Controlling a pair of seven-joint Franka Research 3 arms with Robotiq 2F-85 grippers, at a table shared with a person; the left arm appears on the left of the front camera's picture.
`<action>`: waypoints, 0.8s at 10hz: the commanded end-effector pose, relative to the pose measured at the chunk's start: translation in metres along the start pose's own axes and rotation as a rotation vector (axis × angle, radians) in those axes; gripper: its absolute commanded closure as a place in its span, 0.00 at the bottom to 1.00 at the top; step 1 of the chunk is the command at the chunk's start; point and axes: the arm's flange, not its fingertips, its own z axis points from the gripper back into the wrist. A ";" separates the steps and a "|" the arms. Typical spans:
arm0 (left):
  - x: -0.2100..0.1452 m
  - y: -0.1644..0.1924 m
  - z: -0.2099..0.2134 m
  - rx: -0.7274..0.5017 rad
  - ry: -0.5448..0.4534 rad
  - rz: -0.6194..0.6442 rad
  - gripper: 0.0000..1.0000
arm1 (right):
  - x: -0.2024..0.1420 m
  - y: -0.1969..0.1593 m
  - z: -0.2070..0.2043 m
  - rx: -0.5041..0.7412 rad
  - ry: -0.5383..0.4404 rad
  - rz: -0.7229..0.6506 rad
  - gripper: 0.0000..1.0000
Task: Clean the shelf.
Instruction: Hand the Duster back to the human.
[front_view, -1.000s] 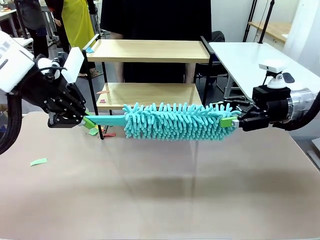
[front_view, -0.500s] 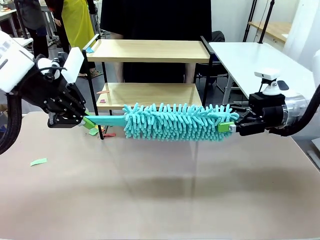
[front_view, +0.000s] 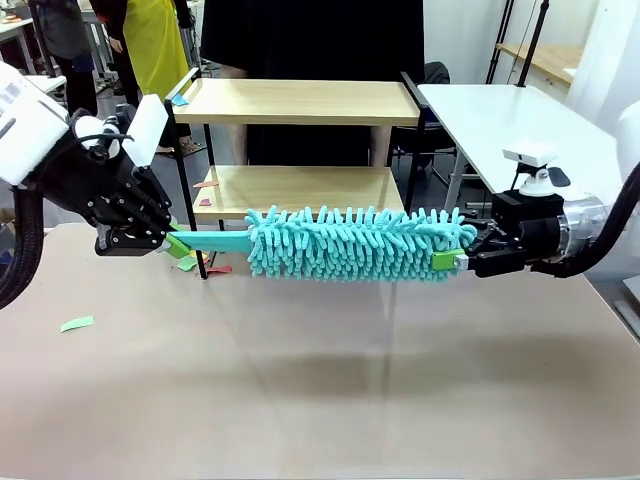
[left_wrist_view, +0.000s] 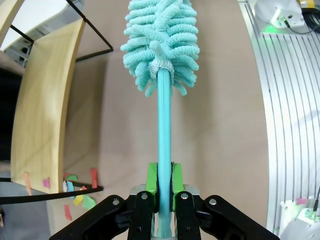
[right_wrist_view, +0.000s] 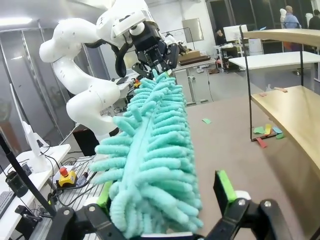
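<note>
In the front view the left gripper (front_view: 172, 240) was clamped on the thin handle of the teal duster (front_view: 355, 243), whose fluffy head reached across to the right gripper (front_view: 452, 258), and the shelf (front_view: 300, 140) stood just behind the duster, beyond both grippers; a sudden push could have knocked the light rack. In the left wrist view the green pads (left_wrist_view: 152, 177) pinched only the handle's end; such a short hold could have let the long duster twist or slip. In the right wrist view the right gripper's jaws stood open around the head's tip, holding nothing, with coloured paper scraps (right_wrist_view: 265, 132) by the shelf's foot; closing there could have caught only soft fibres.
</note>
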 end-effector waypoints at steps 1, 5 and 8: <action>0.002 -0.001 0.004 0.001 -0.019 -0.003 0.87 | -0.004 0.009 -0.012 -0.009 -0.037 0.050 0.60; 0.002 -0.001 0.004 0.001 -0.019 -0.003 0.87 | -0.004 0.009 -0.014 0.030 -0.057 0.040 0.76; 0.002 -0.001 0.004 0.001 -0.019 -0.003 0.87 | -0.005 0.009 -0.014 0.079 -0.093 0.024 1.00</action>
